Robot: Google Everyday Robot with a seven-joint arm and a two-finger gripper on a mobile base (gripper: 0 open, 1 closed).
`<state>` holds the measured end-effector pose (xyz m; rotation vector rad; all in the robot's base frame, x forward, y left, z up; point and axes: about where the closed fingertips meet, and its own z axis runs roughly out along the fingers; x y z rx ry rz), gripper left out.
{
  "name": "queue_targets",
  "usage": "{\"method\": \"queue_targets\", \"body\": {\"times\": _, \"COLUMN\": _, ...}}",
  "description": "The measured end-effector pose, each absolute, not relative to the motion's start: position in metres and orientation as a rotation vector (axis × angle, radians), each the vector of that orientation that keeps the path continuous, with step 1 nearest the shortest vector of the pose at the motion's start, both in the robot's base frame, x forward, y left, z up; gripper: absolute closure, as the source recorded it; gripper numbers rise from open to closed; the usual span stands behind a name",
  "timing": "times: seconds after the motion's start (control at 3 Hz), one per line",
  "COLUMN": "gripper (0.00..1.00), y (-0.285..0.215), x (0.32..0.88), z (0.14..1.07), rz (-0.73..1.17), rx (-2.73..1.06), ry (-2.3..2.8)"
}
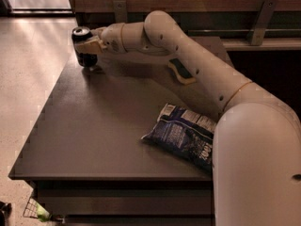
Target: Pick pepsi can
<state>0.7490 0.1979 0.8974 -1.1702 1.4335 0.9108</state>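
Note:
The pepsi can (81, 35) is a small dark can with a silver top rim. It stands upright at the far left corner of the dark table (108, 126). My gripper (88, 46) is at the can, reaching in from the right at mid height and covering part of its side. The can's base appears to rest on the table. My white arm stretches across the table from the lower right.
A dark-blue crinkled snack bag (181, 135) lies flat near the table's front right. A green and yellow sponge (181, 70) lies behind my arm. The table's left edge drops to a pale floor (28, 79). A wall with a rail (244, 32) runs along the back.

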Motion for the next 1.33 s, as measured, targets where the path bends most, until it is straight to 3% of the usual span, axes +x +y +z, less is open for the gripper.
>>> {"method": "queue_targets", "body": {"times": 0.67, "gripper": 1.0, "y": 0.197, "x": 0.745, "z": 0.907, "rz": 0.892, "rx": -1.181, "ry": 1.425}}
{"method": "queue_targets", "body": {"times": 1.33, "gripper": 1.0, "y": 0.16, "x": 0.722, "z": 0.985, "rz": 0.706, "rx": -1.2, "ry": 1.355}}
